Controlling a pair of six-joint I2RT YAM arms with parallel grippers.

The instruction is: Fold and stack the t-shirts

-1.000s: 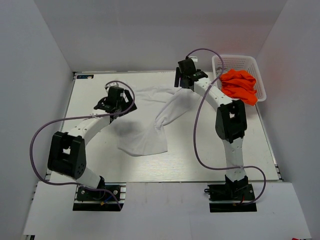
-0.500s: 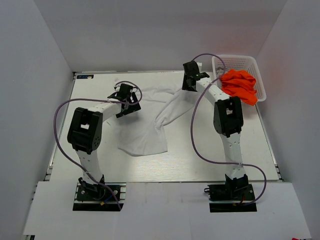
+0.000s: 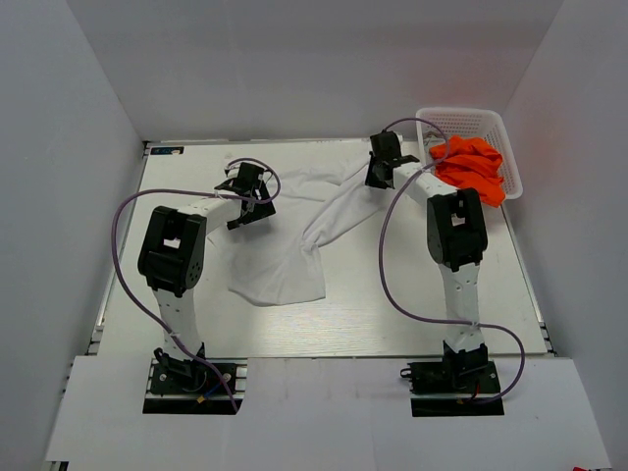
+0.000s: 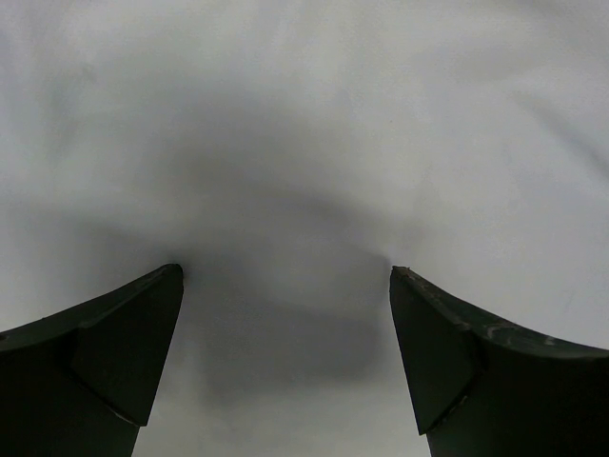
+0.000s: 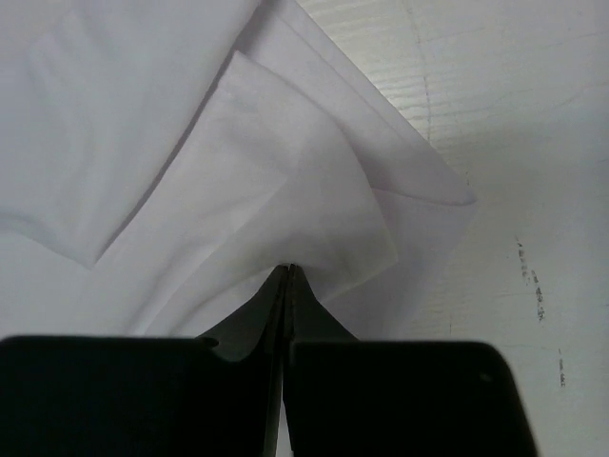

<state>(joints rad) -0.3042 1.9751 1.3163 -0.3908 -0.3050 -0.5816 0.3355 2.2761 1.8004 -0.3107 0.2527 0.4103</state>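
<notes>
Two arms are built from white tubes joined by chunky black blocks. The left claw (image 3: 245, 199) and the right claw (image 3: 377, 177) are black. Behind each claw, a thin purple cable (image 3: 385, 265) loops back to a black base (image 3: 456, 378). Up close, the claw fingers (image 4: 114, 352) are dark, flat wedges with pointed tips.

- The soft white cloth t-shirt (image 3: 280, 255) is being shown in plain, unpatterned white, with grey shading in its folds.
- The crumpled cloth t-shirt (image 3: 471, 169) is being seen in bright, solid orange.
- The rigid plastic basket (image 3: 469, 120) is being shown in white, with an open lattice pattern.
- The flat table top (image 3: 392, 294) is being shown in faintly streaked off-white.
- The looping cables (image 3: 381, 260) are being seen in purple.
- The left gripper (image 4: 285, 276) and right gripper (image 5: 287, 271) are being shown in matte black.
</notes>
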